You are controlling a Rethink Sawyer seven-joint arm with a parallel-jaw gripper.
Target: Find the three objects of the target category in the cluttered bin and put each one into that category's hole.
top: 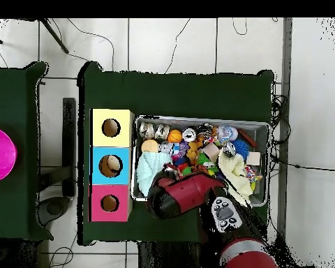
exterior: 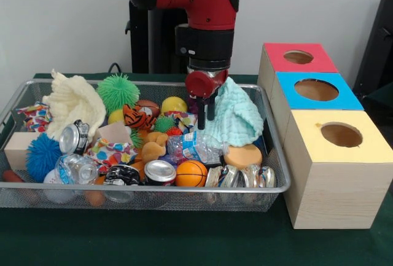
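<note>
The wire mesh bin (exterior: 147, 190) is full of toys, cloths and cans. One crumpled clear water bottle with a blue-and-white label (exterior: 191, 146) lies in the middle. A second one (exterior: 75, 168) lies at the front left corner. I cannot pick out a third. My gripper (exterior: 206, 121) hangs open and empty just above and behind the middle bottle, next to a pale green cloth (exterior: 236, 115). The red-topped box with its round hole (exterior: 298, 57) stands farthest back in the row of boxes. In the overhead view the arm (top: 184, 195) hides the gripper, and the red box's hole (top: 109, 203) looks empty.
A blue-topped box (exterior: 316, 89) and a yellow-topped box (exterior: 341, 135) stand in front of the red one, right of the bin. Silver cans (exterior: 159, 172) (exterior: 73, 138), an orange ball (exterior: 191, 173), a cream cloth (exterior: 72, 101) and a green spiky ball (exterior: 118, 91) crowd the bin.
</note>
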